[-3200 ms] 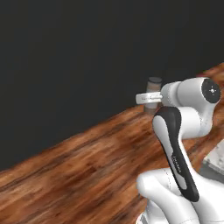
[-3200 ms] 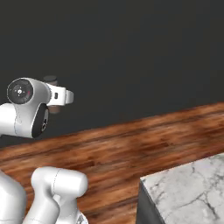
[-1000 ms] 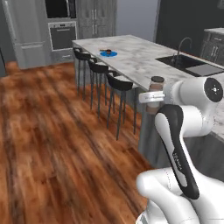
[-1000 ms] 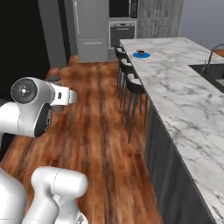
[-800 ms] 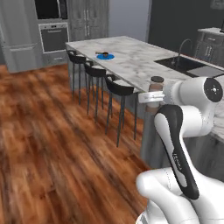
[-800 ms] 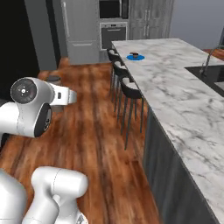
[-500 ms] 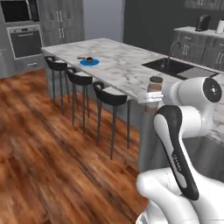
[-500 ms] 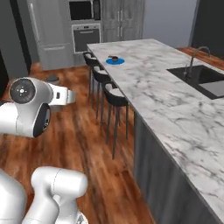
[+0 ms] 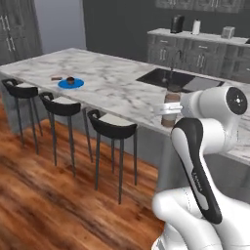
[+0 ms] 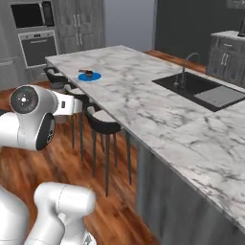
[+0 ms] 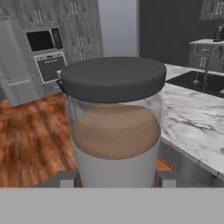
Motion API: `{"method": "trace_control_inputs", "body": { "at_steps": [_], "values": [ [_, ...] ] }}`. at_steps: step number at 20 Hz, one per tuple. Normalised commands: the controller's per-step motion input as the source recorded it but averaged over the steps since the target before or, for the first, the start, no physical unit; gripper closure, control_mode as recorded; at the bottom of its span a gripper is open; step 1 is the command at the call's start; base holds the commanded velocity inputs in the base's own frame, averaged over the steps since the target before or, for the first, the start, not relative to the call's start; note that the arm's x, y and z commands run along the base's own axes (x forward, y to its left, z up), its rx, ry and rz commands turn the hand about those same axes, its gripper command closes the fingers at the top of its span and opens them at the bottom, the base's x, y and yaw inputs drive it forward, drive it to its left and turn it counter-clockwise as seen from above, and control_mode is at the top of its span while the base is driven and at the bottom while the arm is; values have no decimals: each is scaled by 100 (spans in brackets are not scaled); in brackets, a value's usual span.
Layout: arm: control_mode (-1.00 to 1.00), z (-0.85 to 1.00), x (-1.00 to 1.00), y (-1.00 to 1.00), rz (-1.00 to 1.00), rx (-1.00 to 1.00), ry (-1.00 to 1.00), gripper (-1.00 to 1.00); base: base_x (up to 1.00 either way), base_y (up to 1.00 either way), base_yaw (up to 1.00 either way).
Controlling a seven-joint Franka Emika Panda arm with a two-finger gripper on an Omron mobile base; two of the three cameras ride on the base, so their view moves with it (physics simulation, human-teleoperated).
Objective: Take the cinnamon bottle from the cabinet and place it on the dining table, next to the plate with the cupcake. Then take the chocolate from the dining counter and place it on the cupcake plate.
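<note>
My two base cameras look forward over my arm from behind, both sharing the marble surface (image 9: 112,88) with its sink (image 10: 201,88). My hand camera sits right against the cinnamon bottle (image 11: 114,122).

Bare white marble-patterned dining table (image 9: 112,88) spreads wide around the round bright blue plate (image 9: 70,83) at upper left of the left base view. The dark sink basin (image 9: 168,79) interrupts it upper centre; three black stools (image 9: 111,128) crowd its near edge.

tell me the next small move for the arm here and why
Probably carry the cinnamon bottle toward the blue plate at the far end of the dining table: the bottle is held upright in the gripper, well short of the plate and its cupcake.
</note>
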Motion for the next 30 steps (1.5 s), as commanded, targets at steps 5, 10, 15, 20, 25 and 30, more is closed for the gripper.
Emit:
{"method": "trace_control_inputs", "body": {
  "at_steps": [5,10,15,20,25,30],
  "values": [
    [100,0,0,0,0,0,0,100,98,99,-43],
    [100,0,0,0,0,0,0,100,95,100,-45],
    [100,0,0,0,0,0,0,100,82,100,-41],
    [100,0,0,0,0,0,0,100,52,100,-32],
    [100,0,0,0,0,0,0,100,39,100,-21],
    [100,0,0,0,0,0,0,100,74,100,-27]
  ]
}}
